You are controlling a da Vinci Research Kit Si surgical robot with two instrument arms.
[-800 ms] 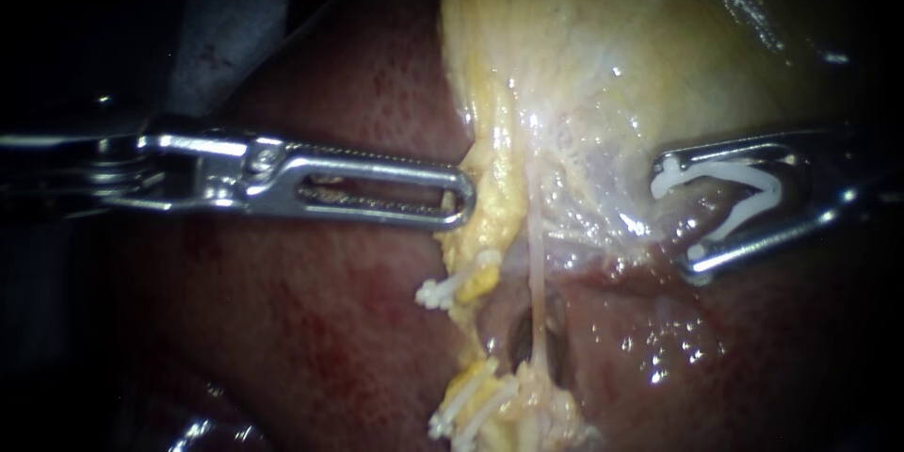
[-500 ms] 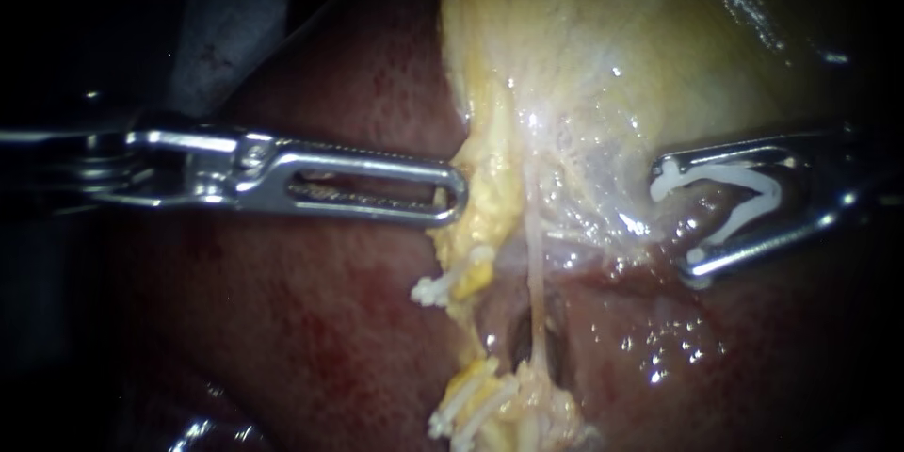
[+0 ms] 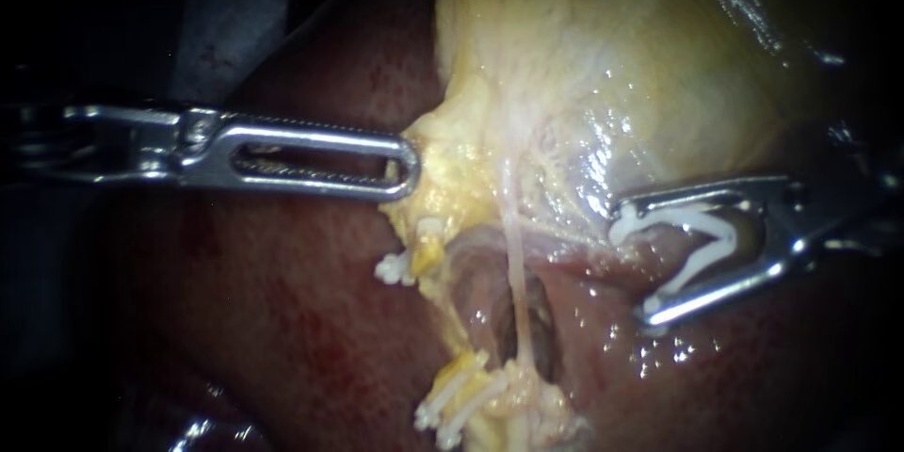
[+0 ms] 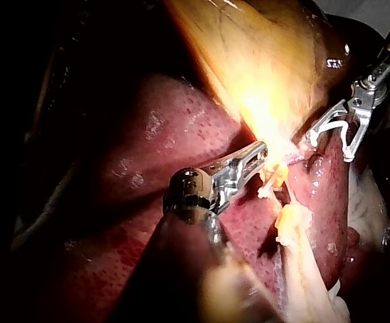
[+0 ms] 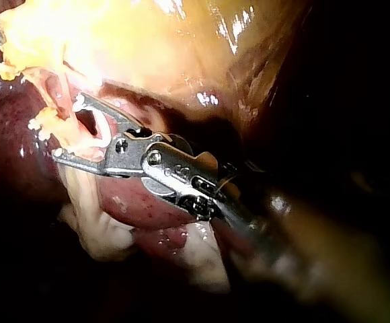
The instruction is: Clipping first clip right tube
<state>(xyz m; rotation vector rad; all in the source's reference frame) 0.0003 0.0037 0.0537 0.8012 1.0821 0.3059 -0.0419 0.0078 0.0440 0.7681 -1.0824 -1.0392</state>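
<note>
My left instrument (image 3: pixel 407 165), a slim steel shaft ending in two long slotted jaws, is reaching in level from the left. Its jaws are lying together and pinching the edge of the lumpy yellow fatty tissue (image 3: pixel 457 184), which is tenting toward the tip just below the glossy yellow-tan gallbladder (image 3: pixel 612 56). The thin, pale, thread-like right tube (image 3: pixel 515 264) is running from the gallbladder's lower edge down across a dark hollow to a yellow lump. Left of it, small white clips (image 3: pixel 400 268) are sitting across the yellow strand, with more lower down.

My right instrument (image 3: pixel 636 264), steel with two plain curved jaws, is reaching in from the right. Its jaws are standing wide apart, each cradling one leg of the open white V-shaped clip (image 3: pixel 678 219). The clip's mouth is facing the right tube but lying apart from it, over the wet, dark red liver (image 3: pixel 282 320). In the right wrist view the right instrument (image 5: pixel 68 128) is hovering close to the yellow tissue; I cannot tell whether it is touching.
</note>
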